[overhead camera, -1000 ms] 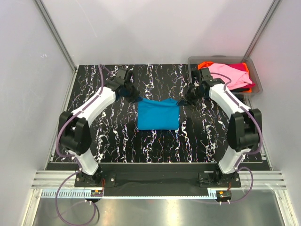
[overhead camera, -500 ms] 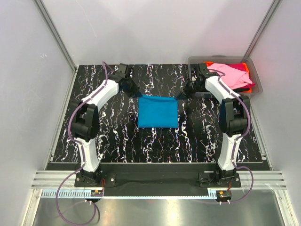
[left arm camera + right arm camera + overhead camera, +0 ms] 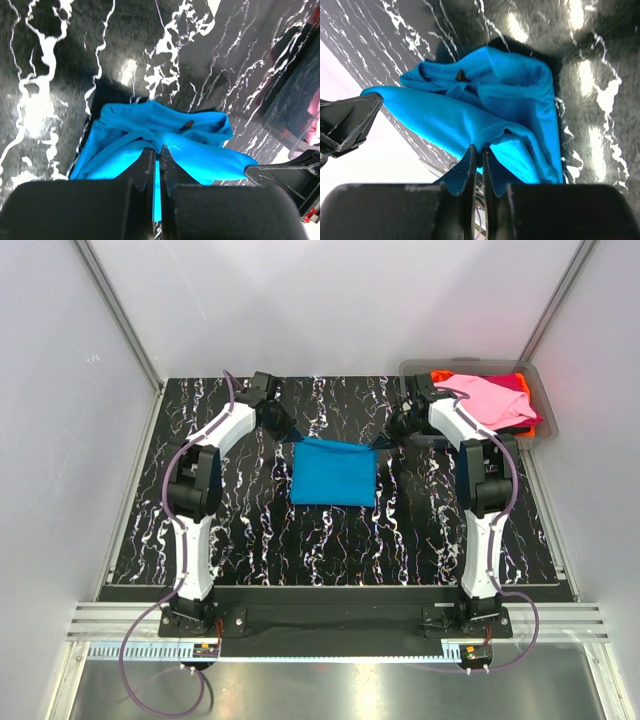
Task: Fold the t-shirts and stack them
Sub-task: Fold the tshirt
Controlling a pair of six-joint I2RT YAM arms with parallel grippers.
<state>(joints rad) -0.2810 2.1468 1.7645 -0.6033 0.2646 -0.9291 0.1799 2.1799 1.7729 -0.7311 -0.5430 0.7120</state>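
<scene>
Mid-worktop (image 3: 250, 530), nearer far edge: folded turquoise t-shirt (image 3: 334, 472), soft cotton, roughly square, wrinkled along far edge. Left end effector (image 3: 159, 150) pinching far-left corner, fingers pressed tight on cloth. Right end effector (image 3: 479, 149) pinching far-right corner likewise. Open glossy black marbled surface near and left of shirt. Far-right corner: clear plastic bin (image 3: 545, 412) holding pink t-shirt (image 3: 490, 400) over orange t-shirt (image 3: 437, 376), close beside right arm.

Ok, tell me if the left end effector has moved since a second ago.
Yes. The left end effector has moved toward the far edge of the table, still shut on the turquoise t-shirt.
</scene>
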